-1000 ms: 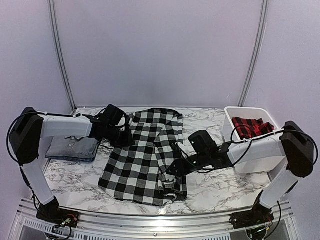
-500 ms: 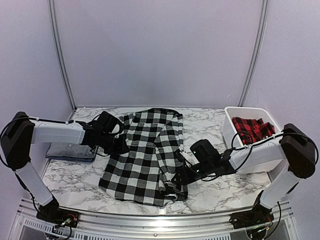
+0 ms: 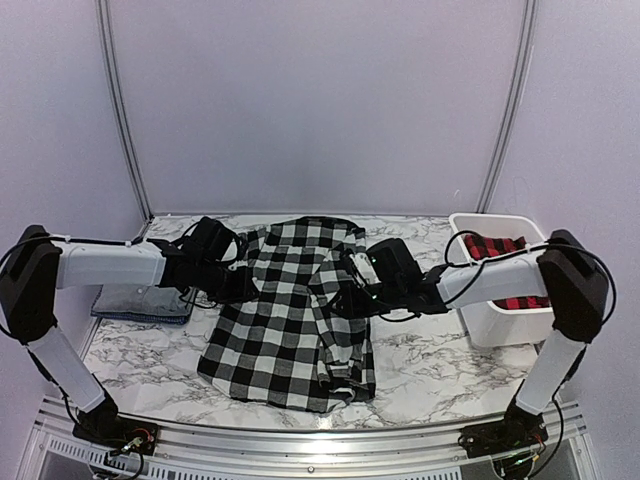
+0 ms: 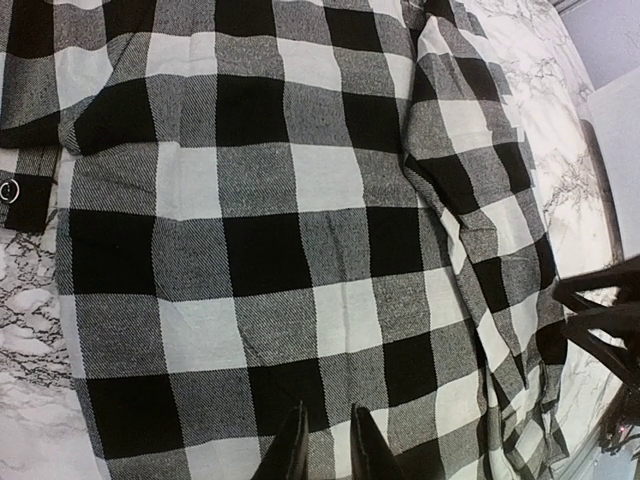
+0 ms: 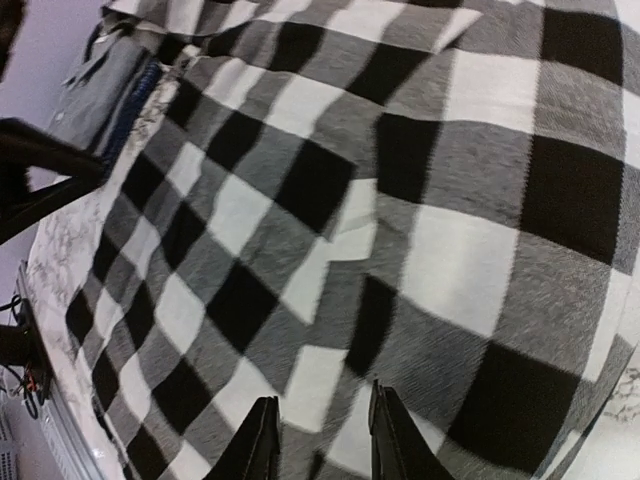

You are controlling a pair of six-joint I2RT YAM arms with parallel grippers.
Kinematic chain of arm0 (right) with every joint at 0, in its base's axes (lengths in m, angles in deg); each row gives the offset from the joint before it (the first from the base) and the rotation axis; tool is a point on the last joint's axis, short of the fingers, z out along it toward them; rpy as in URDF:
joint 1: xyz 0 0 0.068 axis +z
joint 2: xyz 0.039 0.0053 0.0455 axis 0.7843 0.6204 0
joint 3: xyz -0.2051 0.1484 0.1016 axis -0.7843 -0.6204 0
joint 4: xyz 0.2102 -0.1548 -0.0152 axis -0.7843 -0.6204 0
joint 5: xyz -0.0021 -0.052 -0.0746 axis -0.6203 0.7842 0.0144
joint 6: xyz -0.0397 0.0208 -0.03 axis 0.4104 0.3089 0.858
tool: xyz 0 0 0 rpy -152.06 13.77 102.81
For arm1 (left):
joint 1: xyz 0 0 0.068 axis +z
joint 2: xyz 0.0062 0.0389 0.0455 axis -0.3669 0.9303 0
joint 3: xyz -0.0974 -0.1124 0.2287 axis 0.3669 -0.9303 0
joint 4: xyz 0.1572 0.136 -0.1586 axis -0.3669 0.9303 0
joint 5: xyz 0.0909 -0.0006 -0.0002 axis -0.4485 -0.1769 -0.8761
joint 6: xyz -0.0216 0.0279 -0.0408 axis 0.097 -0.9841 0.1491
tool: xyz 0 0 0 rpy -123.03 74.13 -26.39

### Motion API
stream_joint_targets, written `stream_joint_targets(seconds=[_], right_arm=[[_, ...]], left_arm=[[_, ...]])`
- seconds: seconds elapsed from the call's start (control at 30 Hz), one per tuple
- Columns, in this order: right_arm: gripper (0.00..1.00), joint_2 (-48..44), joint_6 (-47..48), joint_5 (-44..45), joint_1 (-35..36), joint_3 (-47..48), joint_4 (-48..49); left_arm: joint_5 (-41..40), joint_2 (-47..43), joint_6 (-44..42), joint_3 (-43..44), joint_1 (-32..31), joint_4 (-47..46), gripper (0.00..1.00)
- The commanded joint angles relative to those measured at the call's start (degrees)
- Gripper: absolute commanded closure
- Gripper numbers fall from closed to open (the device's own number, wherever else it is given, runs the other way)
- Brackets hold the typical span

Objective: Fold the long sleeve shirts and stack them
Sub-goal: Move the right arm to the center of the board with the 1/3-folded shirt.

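Note:
The black-and-white checked shirt (image 3: pixel 285 320) lies spread on the marble table (image 3: pixel 430 370), its right sleeve folded in over the body. My left gripper (image 3: pixel 243 285) hovers at the shirt's upper left edge. In the left wrist view it (image 4: pixel 328 410) stands just over the checked cloth (image 4: pixel 300 200), fingers a narrow gap apart with nothing between. My right gripper (image 3: pixel 347 297) is over the shirt's upper right side. In the right wrist view it (image 5: pixel 323 395) is open above the cloth (image 5: pixel 450 200). The grey shirt (image 3: pixel 140 300) lies folded at the left. The red-and-black checked shirt (image 3: pixel 497 252) sits in the bin.
A white bin (image 3: pixel 470 225) stands at the right edge of the table, close behind my right forearm. The two grippers face each other across the shirt, about two hand-widths apart. Grey walls close off the back and sides.
My right gripper has come up from the shirt's lower right side to its upper right side and narrowed a little. My left gripper has slid slightly down and left along the left edge.

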Motion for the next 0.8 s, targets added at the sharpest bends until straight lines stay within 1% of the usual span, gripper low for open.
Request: stream_joint_targets(seconds=[0.0,0.17,0.27,0.47,0.63,0.77], right_arm=[[0.74,7.6,-3.0,-3.0,-4.3,2.0,6.3],[0.75,11.9,-3.5,-3.7,-6.3,1.2,6.5],[0.75,11.9,-2.3,-2.4,-8.0,-0.2,4.9],[0.75,10.6,3.0,-1.9,-14.4,-2.6,0.7],[0.73,10.8,7.8,-1.2,-18.6,-0.2,-4.4],[0.71,10.0,10.0,-1.6,-18.6,3.2,-8.2]], left_arm=[[-0.7,-1.1,-1.3,2.3,0.0,1.7,0.82],[-0.7,-0.9,-1.7,2.2,0.0,2.1,0.81],[-0.2,-0.6,-2.5,1.9,0.0,2.1,0.78],[1.0,1.2,-2.2,3.3,-0.3,2.1,0.77],[0.9,2.4,-1.9,4.3,-1.1,2.1,0.77],[0.1,2.5,-2.1,3.6,-1.3,2.2,0.77]])
